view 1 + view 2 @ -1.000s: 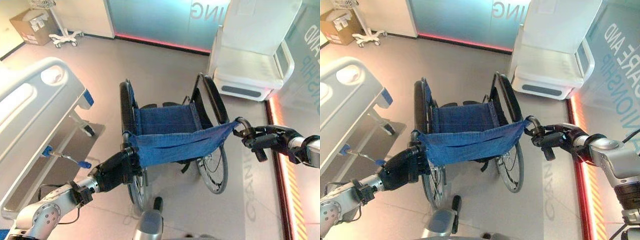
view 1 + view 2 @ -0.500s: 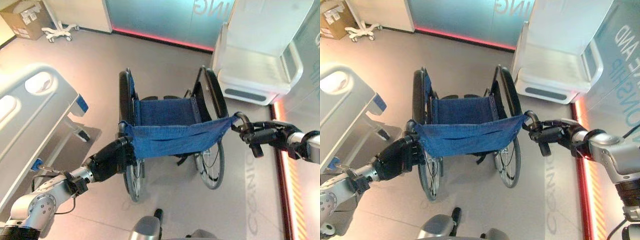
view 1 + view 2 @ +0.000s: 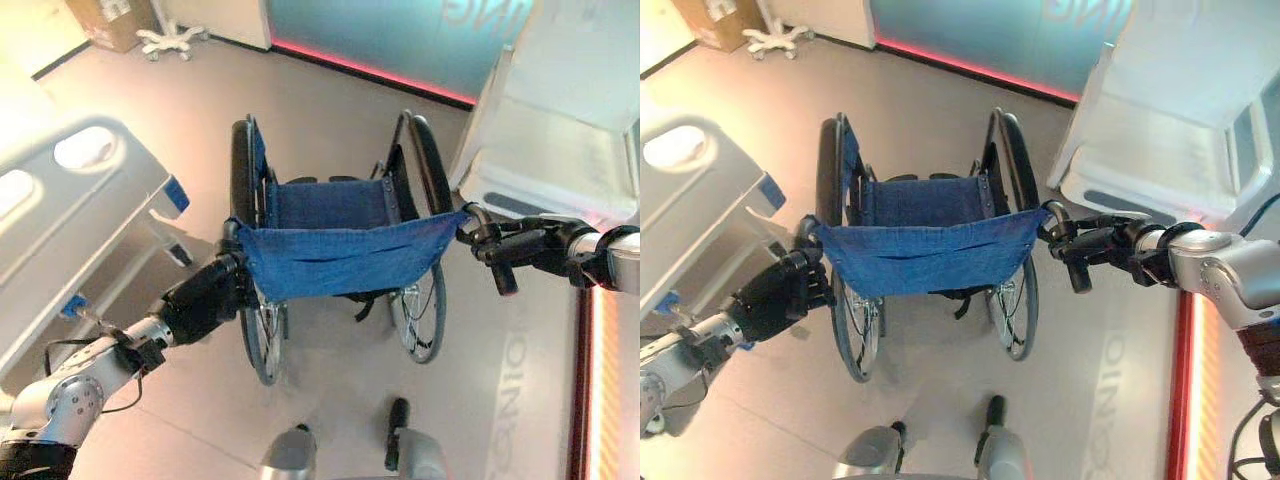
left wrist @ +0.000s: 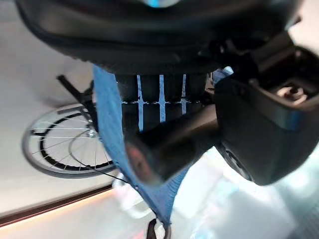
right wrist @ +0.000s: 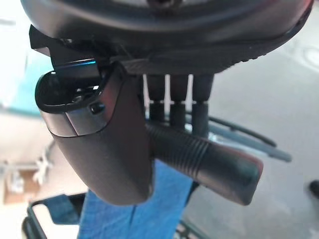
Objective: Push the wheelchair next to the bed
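Hands first: the left hand (image 3: 205, 298) sits at centre-left of the frame with its fingers curled round the wheelchair's left push handle (image 4: 164, 144), and the left wrist view confirms it, the dark grip lying across the palm. Over at centre-right, the right hand (image 3: 1102, 243) is clamped on the right push handle (image 5: 204, 159), fingers wrapped over the ribbed grip. Both holds look solid.

Between the hands stretches the blue backrest (image 3: 340, 255), and beyond it the wheelchair (image 3: 925, 215) stands in the middle of the frame on all its wheels, seat pointing toward the top. The bed (image 3: 75, 220) fills the left side, its grey footboard corner near the left big wheel (image 3: 255, 335) but not touching it.

So the push is under way, I'd say, and the chair is not yet alongside the bed. The next move calls for steady pressure from both hands together, with a slight bias to swing the chair leftward and run parallel to the bed frame.

Watch that bed corner and its wheel (image 3: 182, 254): that's the tight edge. On the right, a white armchair (image 3: 1180, 130) crowds the upper right, near the right wheel (image 3: 1015, 305). Open floor (image 3: 330, 110) lies ahead toward the top centre, with a cardboard box (image 3: 112, 18) and a wheeled stand (image 3: 172, 40) well off in the upper left.
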